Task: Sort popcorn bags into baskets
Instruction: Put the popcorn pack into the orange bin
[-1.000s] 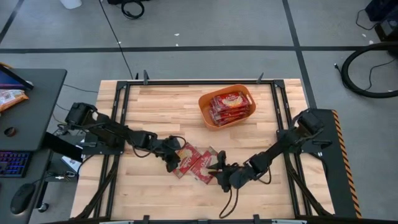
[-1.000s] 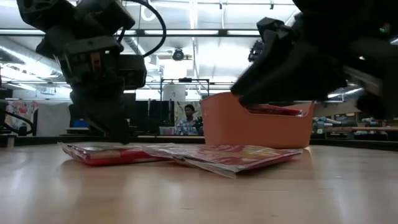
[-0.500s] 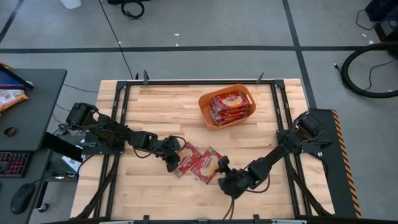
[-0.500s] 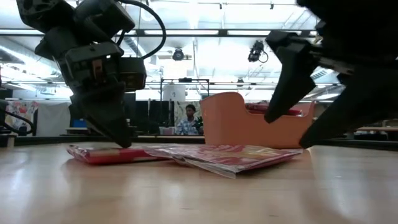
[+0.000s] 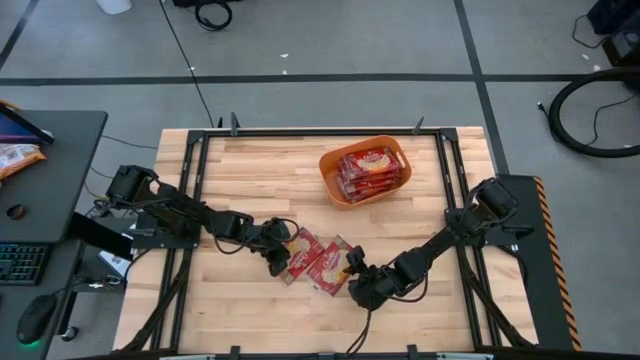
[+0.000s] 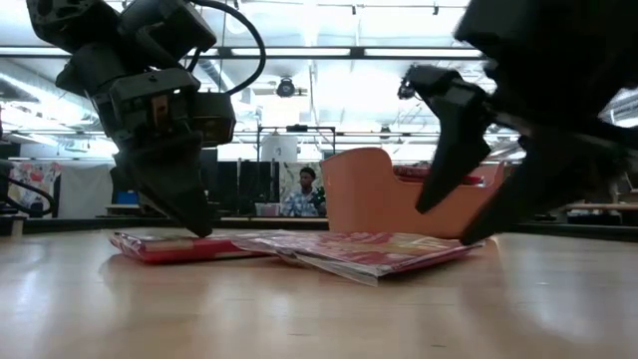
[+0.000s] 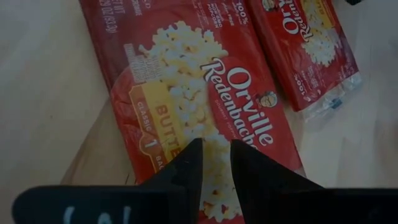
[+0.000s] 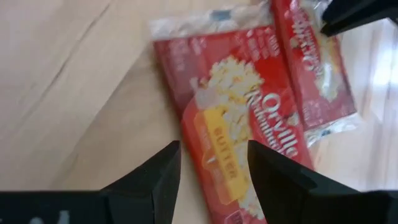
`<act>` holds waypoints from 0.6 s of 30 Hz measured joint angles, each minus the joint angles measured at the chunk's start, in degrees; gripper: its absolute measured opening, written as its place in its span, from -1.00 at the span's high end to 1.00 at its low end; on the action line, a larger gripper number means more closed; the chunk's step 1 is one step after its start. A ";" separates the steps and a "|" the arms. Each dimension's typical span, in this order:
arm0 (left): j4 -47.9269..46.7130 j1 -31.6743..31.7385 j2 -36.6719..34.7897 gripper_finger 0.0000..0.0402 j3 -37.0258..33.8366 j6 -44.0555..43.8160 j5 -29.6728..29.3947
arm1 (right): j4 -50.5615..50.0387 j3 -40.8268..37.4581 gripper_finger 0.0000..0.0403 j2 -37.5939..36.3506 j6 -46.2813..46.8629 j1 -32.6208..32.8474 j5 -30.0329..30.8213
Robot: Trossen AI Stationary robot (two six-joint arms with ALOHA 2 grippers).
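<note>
a light wooden table (image 5: 250,170) with a dark frame stands on a grey floor; a desk with a keyboard sits beside it, and the low view shows a workshop hall with a person far behind.

task status, as far as visible:
- the orange tub (image 5: 366,170) stands at the far side of the table, toward the right arm's side. it already holds several red popcorn bags (image 5: 373,170), lying flat; the exact count cannot be read.
- two bags are left on the table near its front middle, side by side and partly overlapping: the left packet (image 5: 298,252) and the right packet (image 5: 330,266). no other loose packets are visible on the table.
- judgement: most of the sorting looks done; these two packets have yet to go into the tub.

gripper status:
- left gripper (image 5: 277,258): low over the left packet. in the left wrist view the two fingers (image 7: 186,168) stand close together with only a narrow slot between them, tips resting on or just above the printed face of the packet (image 7: 205,118). it is not pinching the packet by an edge, so no grip is confirmed.
- right gripper (image 5: 357,277): at the near edge of the right packet. in the right wrist view the fingers (image 8: 158,168) are spread wide apart, with the packet (image 8: 242,124) ahead of the gap. nothing is held; the low view shows the fingers (image 6: 454,135) angled down just above the packet.
</note>
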 joint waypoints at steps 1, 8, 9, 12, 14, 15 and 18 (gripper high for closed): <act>0.02 0.00 0.00 0.57 0.00 -0.52 -0.04 | 0.27 -0.60 0.06 0.00 -0.08 0.00 -0.03; 0.04 0.02 0.00 0.57 0.00 -0.88 -0.10 | 4.33 -3.23 0.06 0.00 -2.73 -0.10 1.30; 0.02 0.02 0.00 0.57 0.00 -0.86 -0.10 | 4.89 -3.43 0.07 0.00 -3.64 -0.25 1.05; 0.03 0.02 0.00 0.57 0.00 -0.83 -0.10 | 4.72 -4.55 0.10 0.00 -4.91 -1.21 0.21; 0.04 0.02 0.00 0.57 0.02 -0.81 -0.10 | 5.33 -5.18 0.14 -0.07 -4.89 -2.02 -0.48; 0.04 0.02 0.00 0.57 0.02 -0.81 -0.10 | 5.54 -5.39 0.17 -0.12 -4.79 -2.35 -1.03; 0.04 0.02 0.00 0.57 0.02 -0.83 -0.12 | 6.31 -5.99 0.30 -0.22 -4.54 -2.94 -2.09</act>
